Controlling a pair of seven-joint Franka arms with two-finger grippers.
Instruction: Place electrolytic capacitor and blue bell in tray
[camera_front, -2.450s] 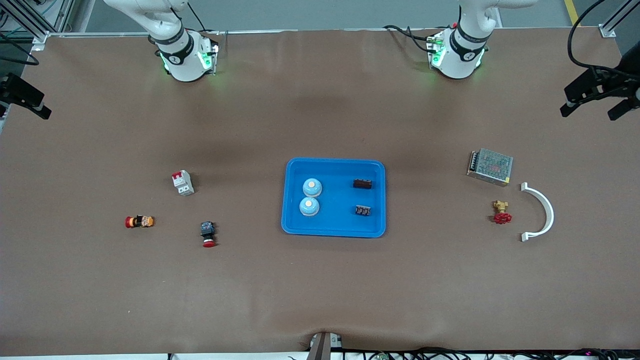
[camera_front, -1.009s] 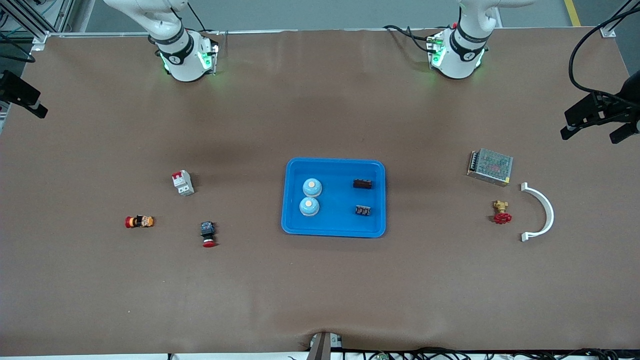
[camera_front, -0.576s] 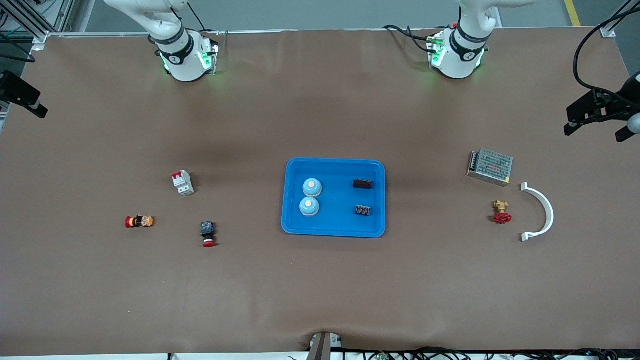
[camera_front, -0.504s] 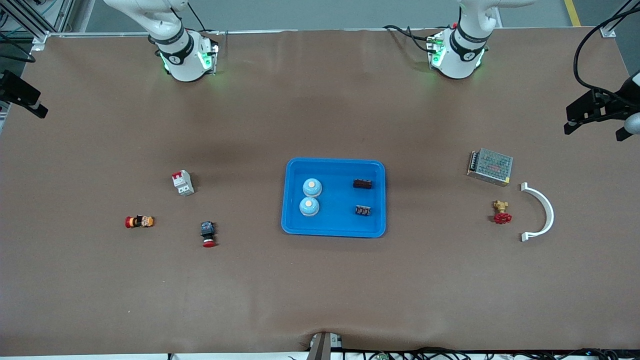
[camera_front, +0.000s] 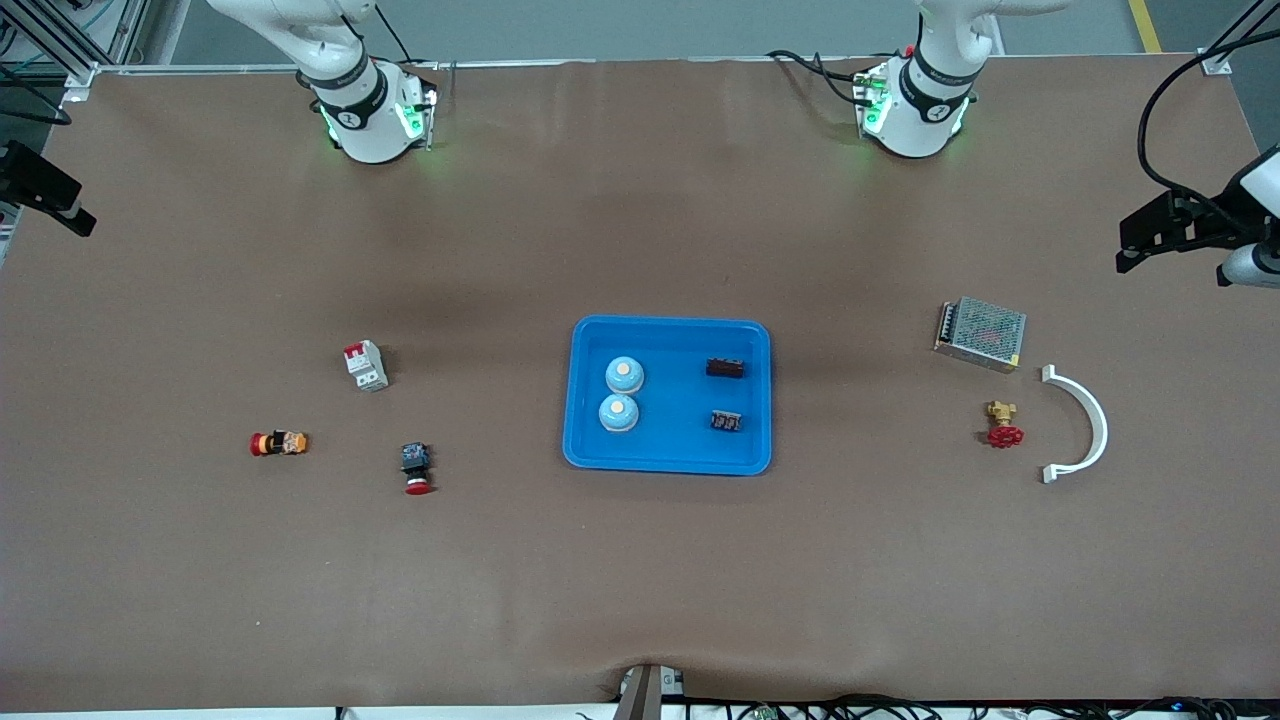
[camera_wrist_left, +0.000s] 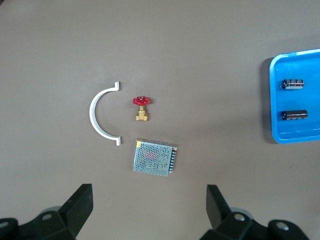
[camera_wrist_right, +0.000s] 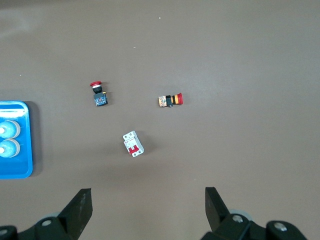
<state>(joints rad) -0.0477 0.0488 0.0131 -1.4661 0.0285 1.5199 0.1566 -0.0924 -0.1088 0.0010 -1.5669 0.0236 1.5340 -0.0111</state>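
Note:
The bright-blue tray (camera_front: 668, 322) lies mid-table. In it are two light-blue bells (camera_front: 624, 375) (camera_front: 618, 413) side by side and two dark electrolytic capacitors (camera_front: 725, 368) (camera_front: 726, 421) at the tray's left-arm end. My left gripper (camera_front: 1172, 255) is open and empty, high over the left arm's end of the table; its view (camera_wrist_left: 150, 210) shows the tray's edge (camera_wrist_left: 295, 139) and both capacitors (camera_wrist_left: 293, 84). My right gripper (camera_front: 45, 195) is open and empty, high over the right arm's end; its view (camera_wrist_right: 147, 210) shows the tray's end (camera_wrist_right: 15, 172) and the bells (camera_wrist_right: 7, 130).
Toward the right arm's end lie a white-red circuit breaker (camera_front: 366, 365), a red-yellow switch (camera_front: 279, 443) and a red-capped push button (camera_front: 416, 468). Toward the left arm's end lie a metal mesh power supply (camera_front: 981, 333), a red-handled brass valve (camera_front: 1002, 425) and a white curved bracket (camera_front: 1085, 425).
My left gripper has shifted and turned a little over the left arm's end of the table. The right gripper has barely moved. Nothing in the tray or on the table has moved.

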